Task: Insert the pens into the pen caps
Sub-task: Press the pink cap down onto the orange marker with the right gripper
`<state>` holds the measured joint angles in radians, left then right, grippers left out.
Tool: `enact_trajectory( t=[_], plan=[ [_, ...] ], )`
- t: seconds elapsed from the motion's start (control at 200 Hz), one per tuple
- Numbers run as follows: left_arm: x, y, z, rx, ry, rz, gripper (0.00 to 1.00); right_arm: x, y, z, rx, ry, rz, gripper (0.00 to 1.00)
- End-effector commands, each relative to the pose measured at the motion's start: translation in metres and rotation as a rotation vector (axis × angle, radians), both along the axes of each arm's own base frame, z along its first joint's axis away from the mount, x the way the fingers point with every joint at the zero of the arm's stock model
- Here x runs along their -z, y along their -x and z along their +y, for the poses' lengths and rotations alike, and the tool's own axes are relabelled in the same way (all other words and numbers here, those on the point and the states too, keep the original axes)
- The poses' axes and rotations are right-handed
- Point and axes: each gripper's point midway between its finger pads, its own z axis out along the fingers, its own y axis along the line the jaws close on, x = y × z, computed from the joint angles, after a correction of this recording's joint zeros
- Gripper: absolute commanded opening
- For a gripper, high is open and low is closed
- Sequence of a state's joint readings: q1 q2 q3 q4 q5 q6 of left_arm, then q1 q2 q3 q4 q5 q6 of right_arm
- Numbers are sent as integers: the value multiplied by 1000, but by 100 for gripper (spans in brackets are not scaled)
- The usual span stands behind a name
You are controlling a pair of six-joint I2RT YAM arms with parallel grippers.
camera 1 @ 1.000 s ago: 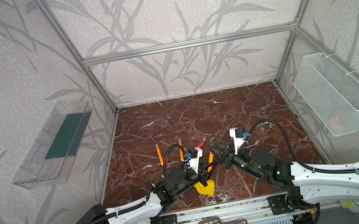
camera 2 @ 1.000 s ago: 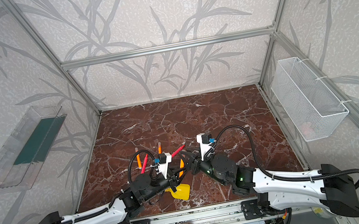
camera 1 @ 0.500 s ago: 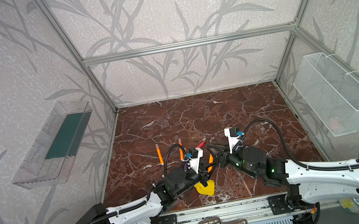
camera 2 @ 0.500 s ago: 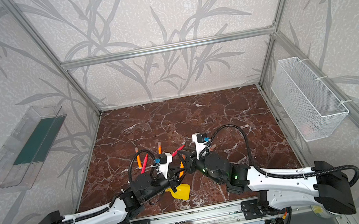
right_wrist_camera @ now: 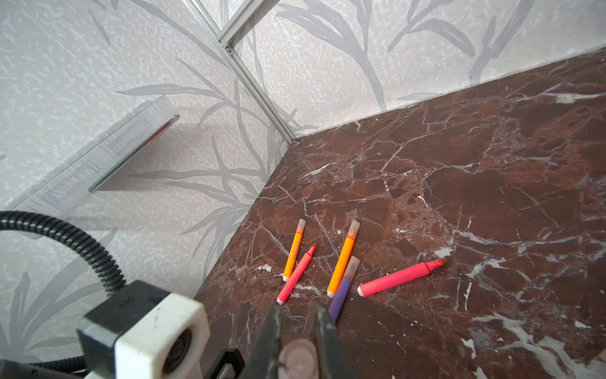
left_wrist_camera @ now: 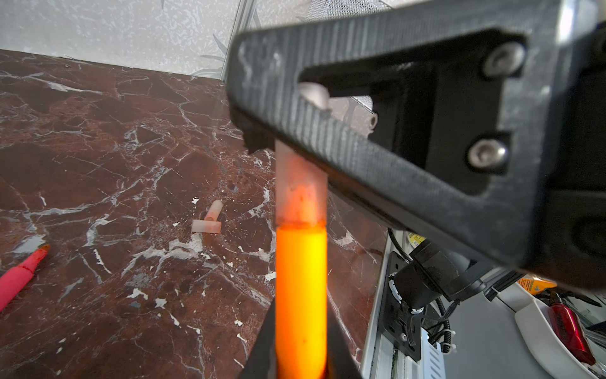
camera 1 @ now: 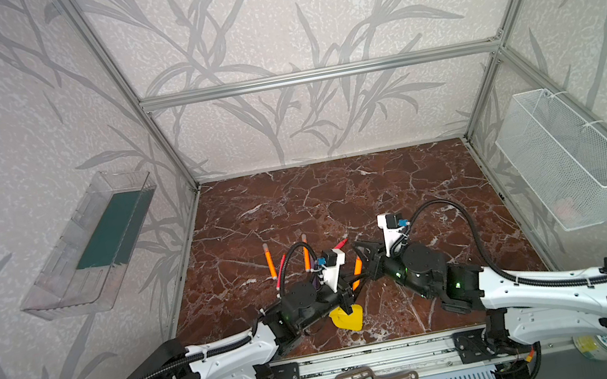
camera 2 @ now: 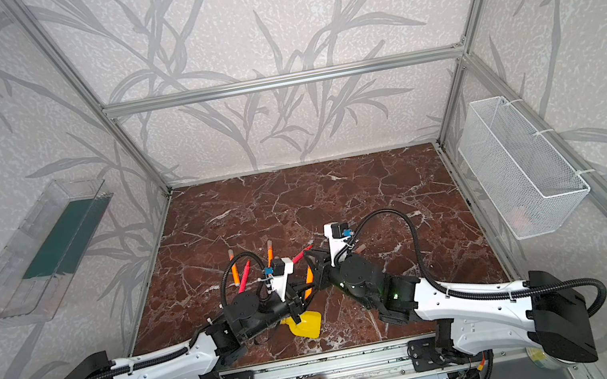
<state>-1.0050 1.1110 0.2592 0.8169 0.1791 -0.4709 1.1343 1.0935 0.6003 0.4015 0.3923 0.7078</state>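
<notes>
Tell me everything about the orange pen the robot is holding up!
The orange pen is a slim, smooth, bright plastic stick, held above the marble-look table. The left gripper is shut around its body. One end sits inside a cloudy pale cap, orange glowing faintly through, and the right gripper pinches that cap.

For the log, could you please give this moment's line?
left jaws: shut on orange pen; right jaws: shut on cap; cap: over tip
</notes>
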Motion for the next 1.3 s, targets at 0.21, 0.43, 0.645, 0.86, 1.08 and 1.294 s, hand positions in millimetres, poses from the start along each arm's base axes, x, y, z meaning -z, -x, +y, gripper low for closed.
enact_trajectory(
  t=[0.21,0.43,0.645,0.86,1.08,1.294],
  plan=[
    [-32,-16,0,-74,22,-75,0,38,31,20,-137,42,23,0],
    [-53,-27,15,-157,17,-109,0,50,46,27,-157,42,19,0],
    [-73,-31,31,-174,72,-122,0,48,60,39,-229,-5,-20,0],
    [-84,-40,42,-138,164,-79,0,39,72,47,-309,-63,-69,0],
    [-89,-56,53,-207,141,-94,0,55,83,55,-291,20,-34,0],
    [-88,-75,69,-348,56,-156,0,80,96,65,-199,76,140,0]
  ],
)
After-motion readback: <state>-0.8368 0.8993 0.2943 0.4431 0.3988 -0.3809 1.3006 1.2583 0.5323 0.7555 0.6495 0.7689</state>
